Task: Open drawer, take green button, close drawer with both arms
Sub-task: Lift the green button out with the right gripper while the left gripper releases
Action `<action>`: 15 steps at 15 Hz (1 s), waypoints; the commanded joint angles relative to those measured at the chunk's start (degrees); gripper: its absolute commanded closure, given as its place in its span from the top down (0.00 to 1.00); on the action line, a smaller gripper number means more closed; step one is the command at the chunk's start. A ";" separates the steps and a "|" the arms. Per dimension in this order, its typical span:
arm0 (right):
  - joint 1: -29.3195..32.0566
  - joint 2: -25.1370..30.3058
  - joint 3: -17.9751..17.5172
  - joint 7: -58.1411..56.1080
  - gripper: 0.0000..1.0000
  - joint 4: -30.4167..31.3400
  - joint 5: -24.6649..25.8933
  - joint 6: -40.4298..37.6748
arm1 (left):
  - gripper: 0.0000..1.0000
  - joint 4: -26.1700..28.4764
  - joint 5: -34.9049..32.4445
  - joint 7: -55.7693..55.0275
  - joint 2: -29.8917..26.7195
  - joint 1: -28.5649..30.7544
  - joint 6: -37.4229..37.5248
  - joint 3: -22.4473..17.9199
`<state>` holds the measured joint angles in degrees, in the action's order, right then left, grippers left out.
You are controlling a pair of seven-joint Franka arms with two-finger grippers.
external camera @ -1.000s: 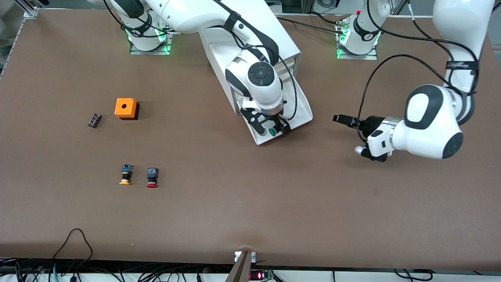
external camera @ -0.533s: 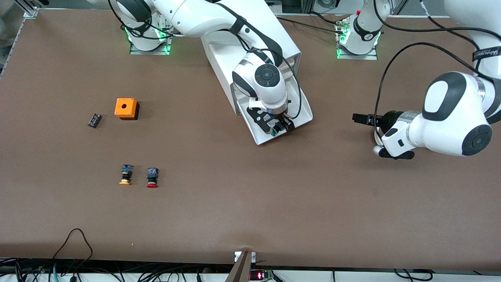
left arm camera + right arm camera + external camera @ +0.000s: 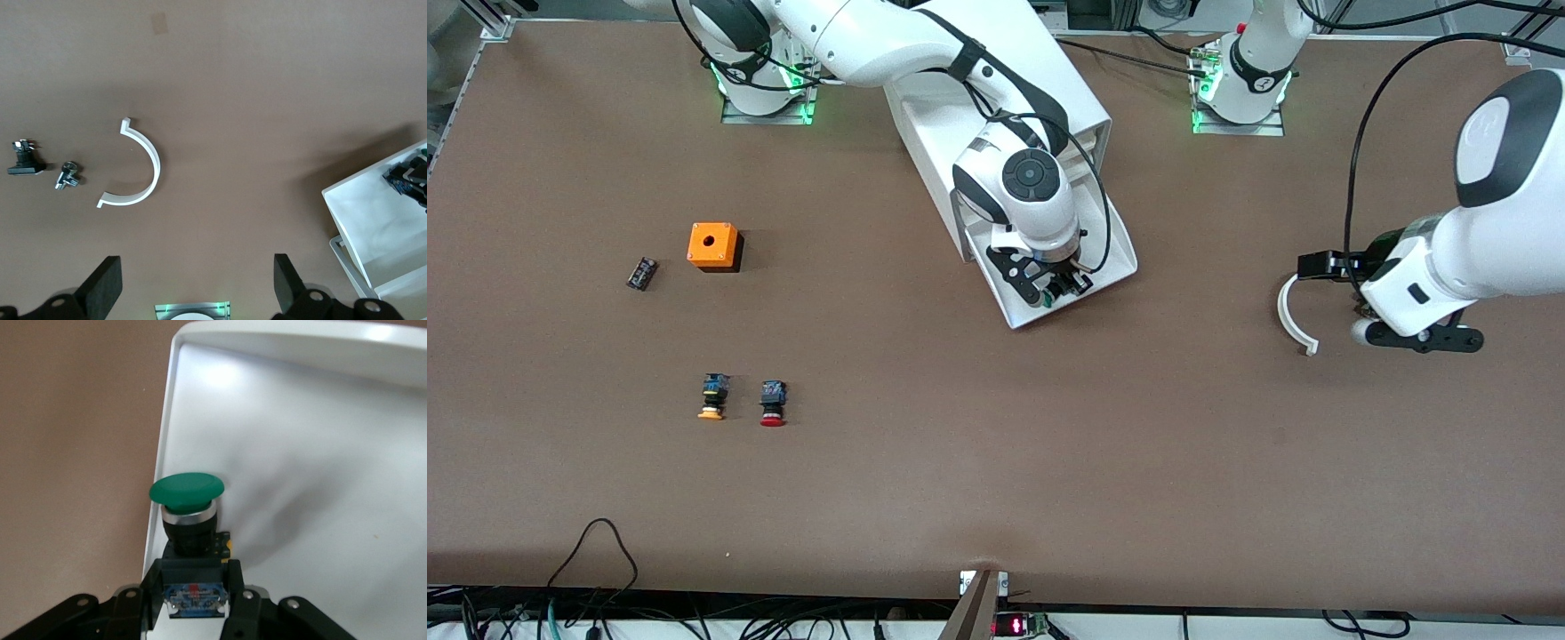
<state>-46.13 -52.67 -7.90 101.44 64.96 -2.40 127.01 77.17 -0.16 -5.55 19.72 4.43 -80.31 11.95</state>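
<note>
The drawer point(image 3: 1116, 253) is pulled out from low in the white cabinet point(image 3: 925, 133). My right gripper point(image 3: 1054, 292) is down in the drawer's front part and is shut on the button point(image 3: 1046, 300). In the right wrist view the fingers point(image 3: 152, 587) clamp the black and blue body, and the green cap point(image 3: 187, 490) sticks out over the drawer's side rim point(image 3: 163, 453). My left gripper point(image 3: 1320, 264) is open and empty, up over bare table toward the left arm's end. Its fingers point(image 3: 103, 287) stand wide apart in the left wrist view.
A white half-ring point(image 3: 1291, 318) lies on the table below the left gripper, with two small parts point(image 3: 27, 160) beside it. Toward the right arm's end lie an orange box point(image 3: 713, 245), a small black part point(image 3: 641, 272), a yellow-capped button point(image 3: 712, 396) and a red-capped button point(image 3: 772, 403).
The left arm has swung away from the drawer toward its own end of the table, uncovering the white half-ring. The right gripper has settled in the drawer and closed on the green button.
</note>
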 commanded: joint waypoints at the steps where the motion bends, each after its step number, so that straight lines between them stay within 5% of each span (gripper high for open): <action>1: 0.60 1.16 0.16 -1.07 0.00 -4.99 -0.94 -5.87 | 1.00 -1.68 -1.34 -0.60 0.94 -0.03 0.69 0.09; 7: 4.46 4.15 0.34 -12.12 0.00 -8.88 -0.94 -13.71 | 1.00 2.89 -0.90 -8.48 0.85 0.06 -6.60 0.43; 15: 16.31 7.31 -0.10 -47.24 0.00 -8.88 -1.12 -22.23 | 1.00 16.94 -1.60 -34.33 0.94 -3.02 -31.10 5.36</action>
<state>-32.57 -46.51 -7.43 63.41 56.14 -2.69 107.86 89.98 -0.16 -35.31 21.67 1.29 -106.38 16.34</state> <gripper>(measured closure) 0.590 0.000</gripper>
